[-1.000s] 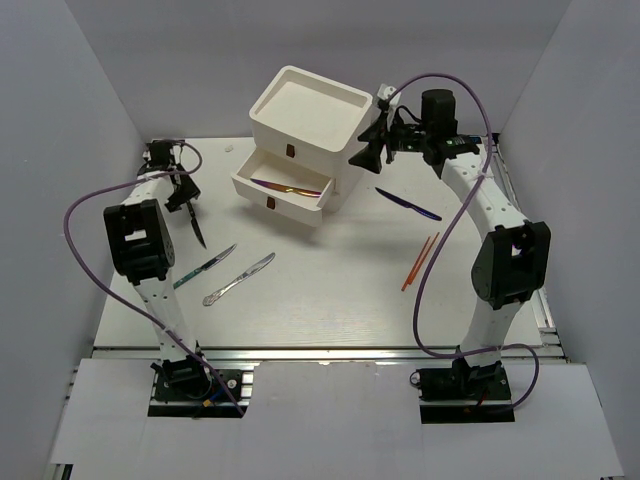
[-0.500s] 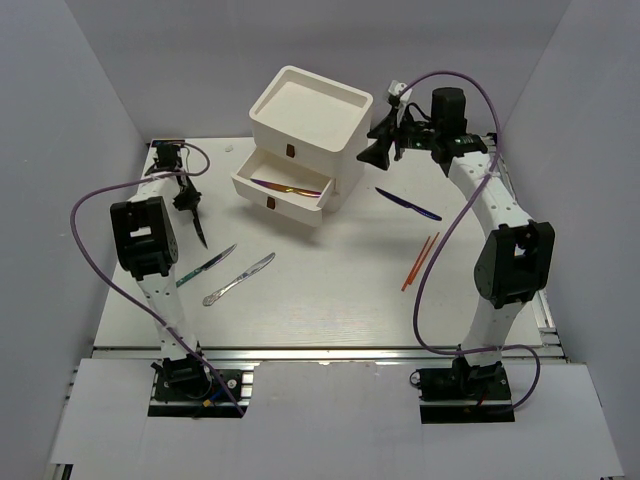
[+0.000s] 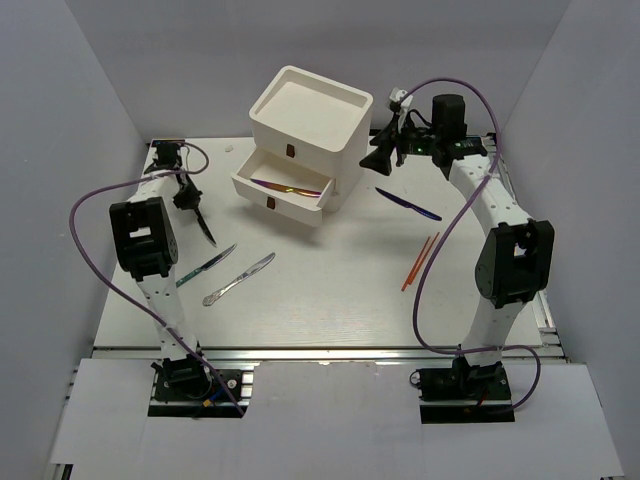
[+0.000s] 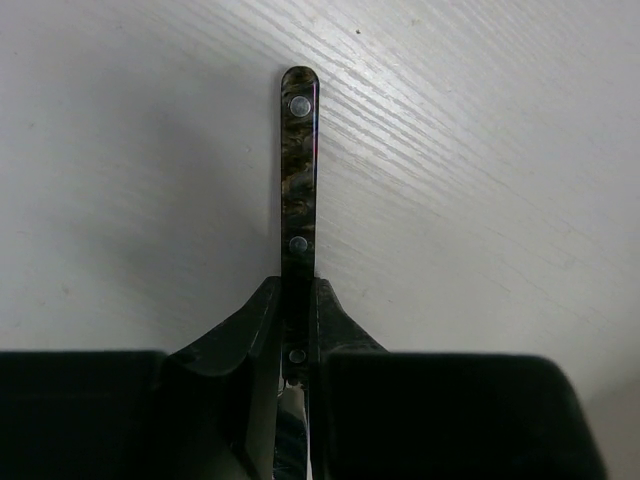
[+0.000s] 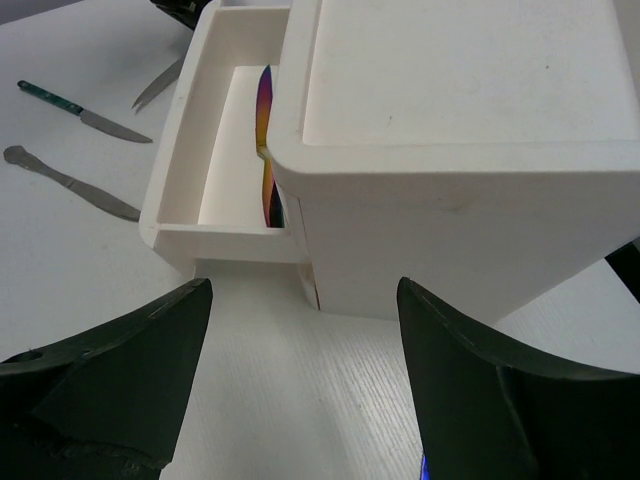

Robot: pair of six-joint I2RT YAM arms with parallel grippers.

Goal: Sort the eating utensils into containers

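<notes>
White worktop (image 3: 320, 300), enclosed by plain grey walls (image 3: 60, 150); findings follow from left to right.

Far left: the left end effector (image 4: 298, 300) is clamped on a dark-handled knife (image 4: 298, 170). Its fingers (image 4: 250, 325) press both sides of the riveted, marbled handle. Whether the knife is clear of the worktop cannot be determined.

Just right of that arm, a teal-handled knife (image 3: 205, 265) and a silver knife (image 3: 238, 279) lie flat, side by side and apart from each other.

Centre rear: the white drawer unit (image 3: 310, 110) stands with one drawer (image 3: 295, 207) pulled out. An iridescent utensil (image 3: 285, 187) lies inside that drawer.

Right of the unit: the right end effector (image 5: 300, 290) hangs near the unit's corner with its fingers spread wide, holding nothing.

Below it, a purple-blue knife (image 3: 408, 204) lies on the worktop. Two orange chopsticks (image 3: 421, 260) lie close together further toward the near edge.
</notes>
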